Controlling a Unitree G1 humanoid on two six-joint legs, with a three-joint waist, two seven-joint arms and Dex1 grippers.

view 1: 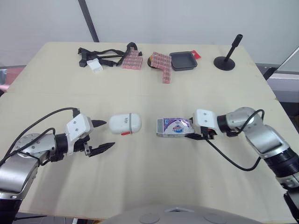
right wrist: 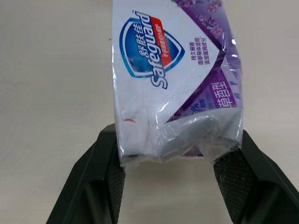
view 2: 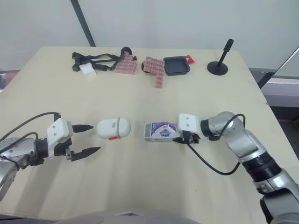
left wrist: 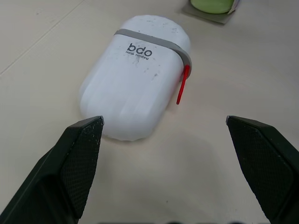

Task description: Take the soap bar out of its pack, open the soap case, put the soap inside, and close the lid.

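The white oval soap case (view 1: 125, 123) with a grey band and red tab lies shut at the table's middle. My left gripper (view 1: 107, 134) is open just left of it, with one finger (left wrist: 79, 154) by the case's near end and not touching it. The purple and white soap pack (view 1: 174, 127) lies right of the case. My right gripper (view 1: 195, 131) is shut on the pack's right end, its pads (right wrist: 112, 182) pressing both sides of the wrapper (right wrist: 177, 70). A green soap bar (left wrist: 212, 5) shows at the pack's end that faces the case.
Along the table's far edge lie a black strap tool with a white piece (view 1: 96, 58), pink block stacks (view 1: 132, 59) (view 1: 162, 65), a black tray (view 1: 182, 60) and a black stand (view 1: 225, 58). Bare tabletop lies in front of both grippers.
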